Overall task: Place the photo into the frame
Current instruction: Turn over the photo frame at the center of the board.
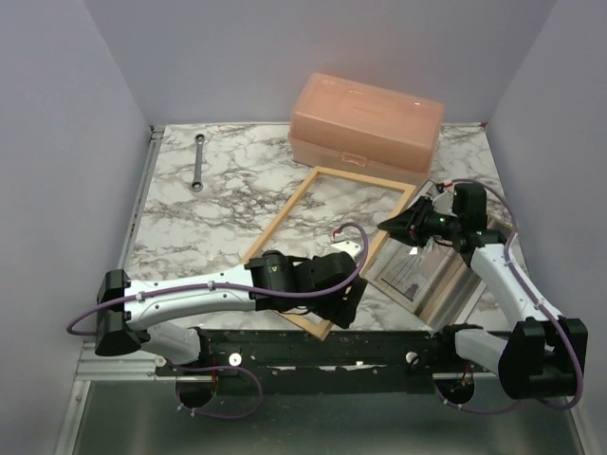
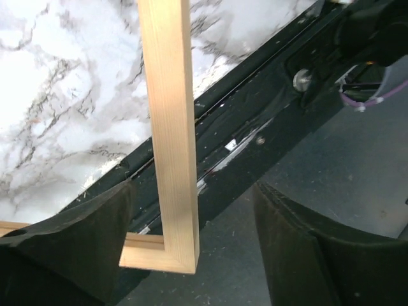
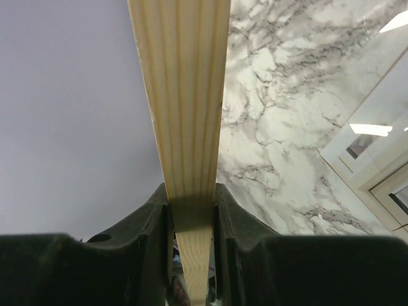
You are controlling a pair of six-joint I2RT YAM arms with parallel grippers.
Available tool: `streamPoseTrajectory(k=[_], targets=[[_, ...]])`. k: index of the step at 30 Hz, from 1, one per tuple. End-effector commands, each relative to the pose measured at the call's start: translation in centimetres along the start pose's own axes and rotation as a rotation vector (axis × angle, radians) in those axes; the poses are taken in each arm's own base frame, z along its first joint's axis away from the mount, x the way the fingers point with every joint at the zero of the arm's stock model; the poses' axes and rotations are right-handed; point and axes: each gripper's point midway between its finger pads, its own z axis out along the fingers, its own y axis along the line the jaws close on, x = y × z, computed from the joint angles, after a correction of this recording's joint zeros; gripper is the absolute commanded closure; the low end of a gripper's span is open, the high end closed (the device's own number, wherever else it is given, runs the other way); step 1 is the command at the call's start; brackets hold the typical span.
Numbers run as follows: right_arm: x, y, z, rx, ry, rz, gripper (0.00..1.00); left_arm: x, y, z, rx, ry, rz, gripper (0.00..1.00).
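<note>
Top camera looks down from the near side, over the whole scene — both wrist cameras sit close on the thin light-wood rectangular frame (image 1: 280, 216), which all views share.

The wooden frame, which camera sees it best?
The top external view: nearly the whole frame shows there. The left wrist view shows only one corner; the right wrist view shows just one rail, pinched by the right gripper.

The frame (image 1: 284, 214) is held askew above the marble bench (image 1: 190, 220). A peach box (image 1: 365, 121) stands just behind it, a wrench (image 1: 198, 162) well left of it, the photo (image 1: 415, 275) just right of it.
</note>
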Motion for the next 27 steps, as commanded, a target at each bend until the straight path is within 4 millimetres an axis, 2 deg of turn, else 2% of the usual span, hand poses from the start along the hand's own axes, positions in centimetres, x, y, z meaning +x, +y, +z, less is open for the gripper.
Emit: streamPoseTrajectory(k=[1, 9, 12, 16, 21, 27], targets=[[-0.5, 2.5, -1.9, 0.069, 0.012, -0.086, 0.97, -2.9, -1.3, -3.7, 0.042, -0.099, 0.024, 0.21], [-2.4, 6.6, -4.5, 0.169, 0.016, -0.173, 1.00, -6.2, -2.0, -7.7, 0.043, -0.191, 0.022, 0.13], [-2.7, 8.4, -5.1, 0.156, 0.007, -0.171, 1.00, -7.6, -1.9, -9.1, 0.003, -0.212, 0.052, 0.12], [-3.3, 9.8, -5.9, 0.159, -0.026, -0.169, 1.00, -9.3, -2.0, -10.3, -0.056, -0.219, 0.084, 0.12], [-3.3, 10.4, -6.3, 0.160, -0.040, -0.162, 1.00, -10.8, -3.0, -10.4, -0.105, -0.196, 0.107, 0.12], [-3.0, 10.0, -6.1, 0.158, -0.037, -0.140, 1.00, -11.2, -4.0, -8.3, -0.158, -0.142, 0.113, 0.13]])
